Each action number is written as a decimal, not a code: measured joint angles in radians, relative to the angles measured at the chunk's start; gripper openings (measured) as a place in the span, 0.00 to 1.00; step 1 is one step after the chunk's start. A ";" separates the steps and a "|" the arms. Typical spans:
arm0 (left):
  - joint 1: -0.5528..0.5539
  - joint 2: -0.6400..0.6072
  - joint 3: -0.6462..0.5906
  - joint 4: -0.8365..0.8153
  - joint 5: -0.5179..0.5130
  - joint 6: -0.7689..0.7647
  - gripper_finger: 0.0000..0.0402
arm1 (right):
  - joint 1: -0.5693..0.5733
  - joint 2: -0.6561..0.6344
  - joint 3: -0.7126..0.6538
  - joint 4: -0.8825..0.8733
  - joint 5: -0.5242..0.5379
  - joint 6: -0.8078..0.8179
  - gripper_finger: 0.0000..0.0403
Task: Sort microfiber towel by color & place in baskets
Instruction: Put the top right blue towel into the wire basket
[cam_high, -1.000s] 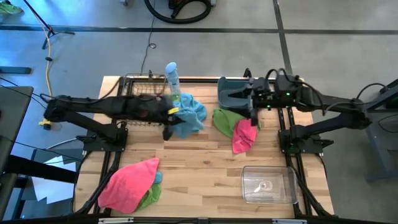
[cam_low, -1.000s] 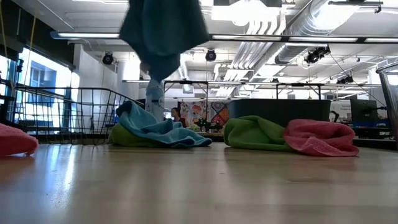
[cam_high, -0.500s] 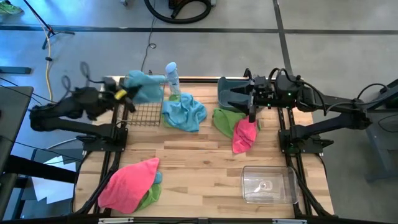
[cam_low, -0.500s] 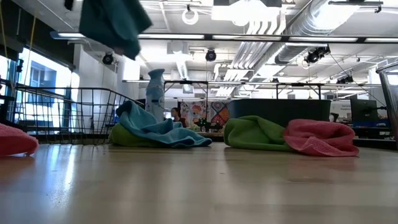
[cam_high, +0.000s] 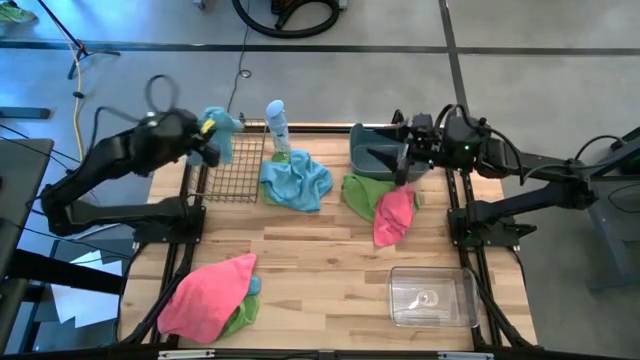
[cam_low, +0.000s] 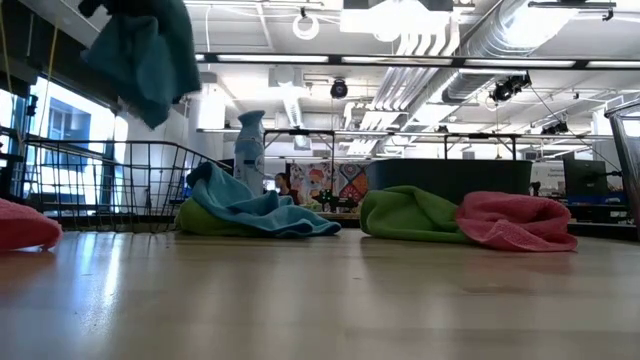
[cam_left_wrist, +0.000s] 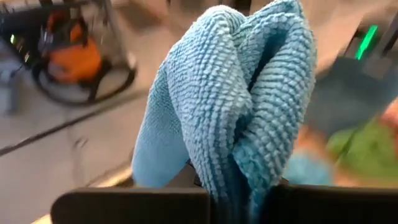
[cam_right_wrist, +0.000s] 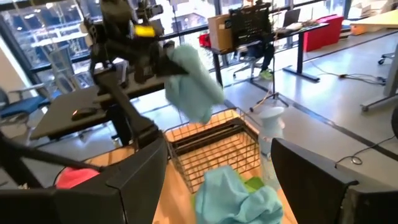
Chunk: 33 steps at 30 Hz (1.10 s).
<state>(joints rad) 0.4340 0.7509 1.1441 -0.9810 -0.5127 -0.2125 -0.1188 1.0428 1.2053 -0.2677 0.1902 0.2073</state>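
We've got the left gripper (cam_high: 205, 140) up over the wire basket (cam_high: 228, 165) at the bench's far left corner, jaws clamped on a blue towel (cam_high: 218, 125), presumably so it drops in. Right gripper (cam_high: 405, 168) waits, jaws apart, over the tub (cam_high: 372, 145) at the far edge.

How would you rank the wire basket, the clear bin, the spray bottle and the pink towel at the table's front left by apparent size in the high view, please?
1. Pink towel, largest.
2. Clear bin and wire basket look alike, so I won't rank them.
3. Spray bottle, smallest.

Eight towels (cam_high: 296, 183), three baskets (cam_high: 226, 165) — one spray bottle (cam_high: 277, 124)
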 joint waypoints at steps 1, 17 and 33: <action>0.036 0.034 0.014 -0.048 0.024 0.029 0.00 | -0.003 0.000 0.000 0.004 0.001 0.002 0.70; 0.433 0.451 -0.042 -0.119 0.363 0.718 0.00 | -0.008 0.001 0.000 0.002 0.001 0.008 0.70; 0.431 0.694 -0.244 0.122 0.430 0.976 0.00 | -0.008 0.001 0.000 -0.007 0.013 0.090 0.70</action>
<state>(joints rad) 0.8646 1.4454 0.9003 -0.8595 -0.0830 0.7635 -0.1268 1.0435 1.2053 -0.2749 0.2031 0.2973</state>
